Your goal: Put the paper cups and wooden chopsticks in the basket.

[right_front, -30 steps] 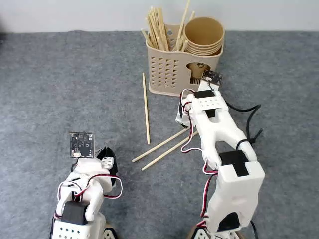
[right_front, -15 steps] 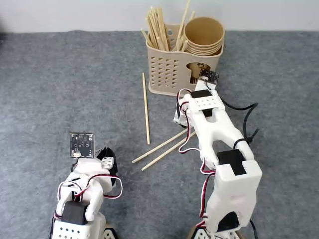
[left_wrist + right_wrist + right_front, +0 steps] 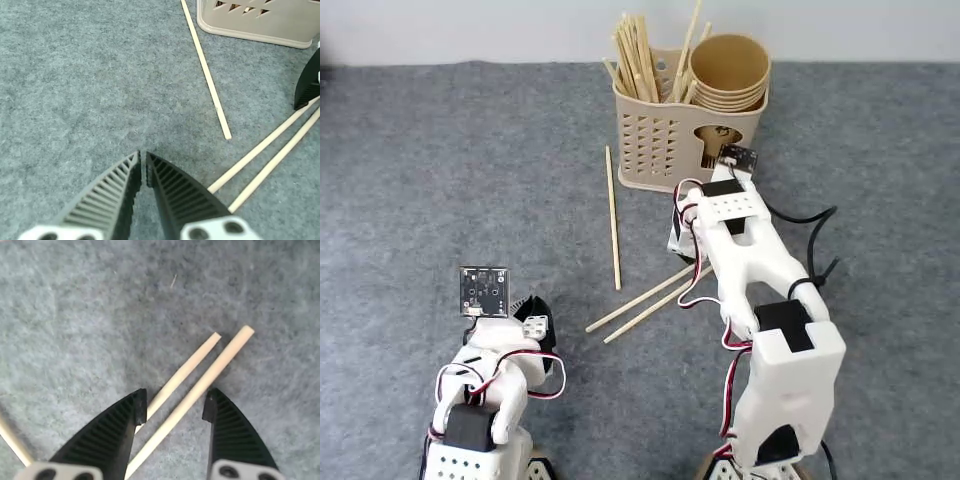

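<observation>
While the right gripper (image 3: pixel 175 399) hangs with jaws apart around two chopsticks (image 3: pixel 186 371) on the gray mat (image 3: pixel 75 315), the left gripper (image 3: pixel 143 161) is squeezed together. Another chopstick (image 3: pixel 612 215) lies near the basket (image 3: pixel 660 150), which holds the paper cups (image 3: pixel 730 65).

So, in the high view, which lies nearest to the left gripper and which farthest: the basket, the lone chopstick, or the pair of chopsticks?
Counting from the left gripper:
1. The pair of chopsticks, just to its right.
2. The lone chopstick, farther ahead and to the right.
3. The basket, at the far side of the table.
</observation>
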